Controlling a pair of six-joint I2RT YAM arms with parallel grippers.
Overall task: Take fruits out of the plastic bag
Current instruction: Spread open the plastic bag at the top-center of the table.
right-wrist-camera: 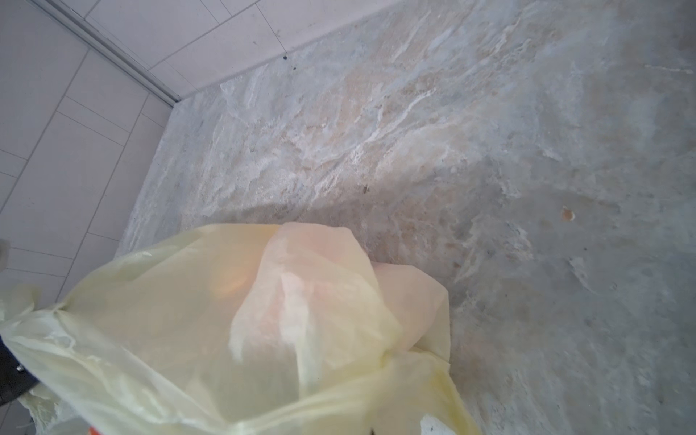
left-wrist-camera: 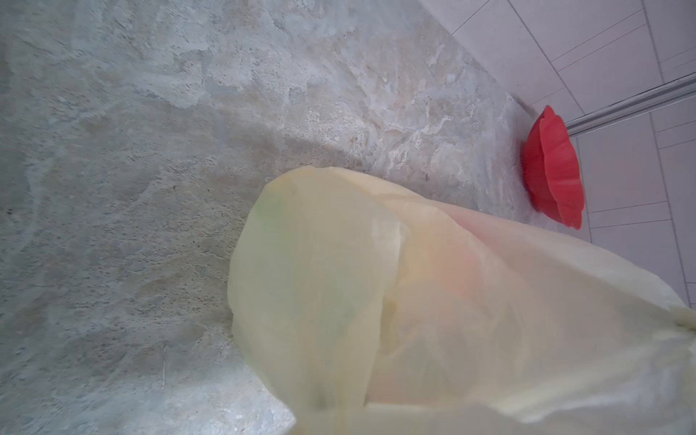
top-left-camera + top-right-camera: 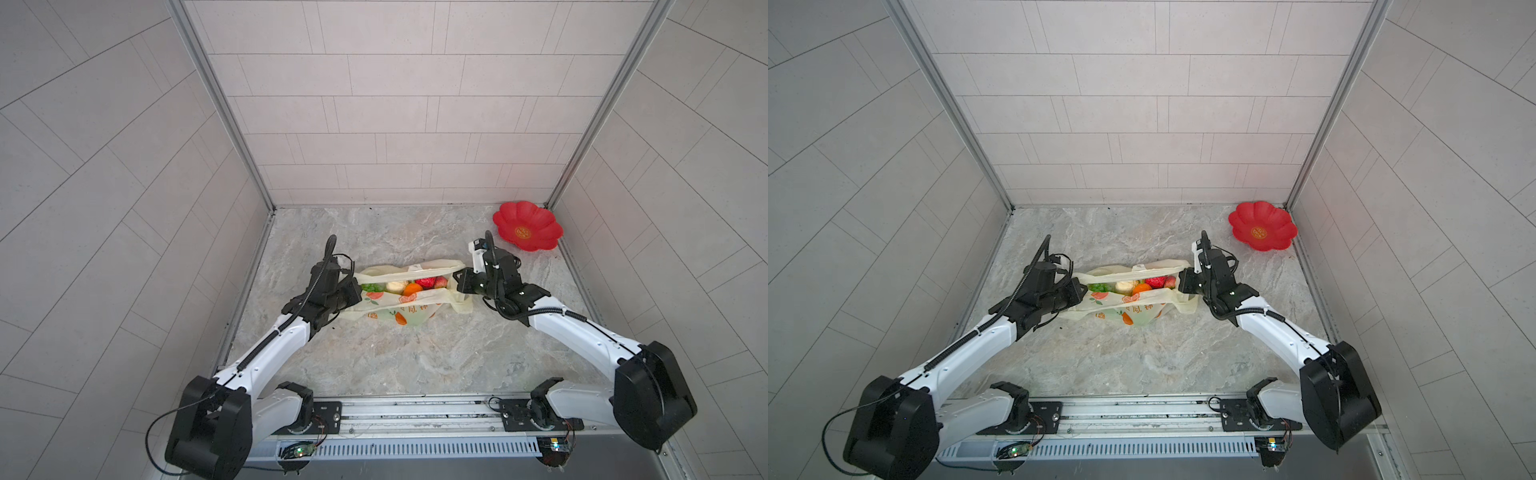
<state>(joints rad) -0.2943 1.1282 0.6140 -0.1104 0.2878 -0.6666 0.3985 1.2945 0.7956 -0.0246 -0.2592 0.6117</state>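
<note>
Left gripper (image 3: 356, 291) and right gripper (image 3: 459, 284) each pinch shut on opposite ends of the plastic bag (image 3: 388, 312), which lies on the marble table (image 3: 415, 365), mouth stretched open over the fruits (image 3: 406, 286). The thin, slippery film likely tears easily; the light, hard fruits suit single pinches.

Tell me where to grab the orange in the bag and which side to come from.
Grip the orange across its round top half, coming straight down through the open mouth of the plastic bag. The cream bulb and red fruit crowd its sides, so probably pinch its near and far faces.
</note>
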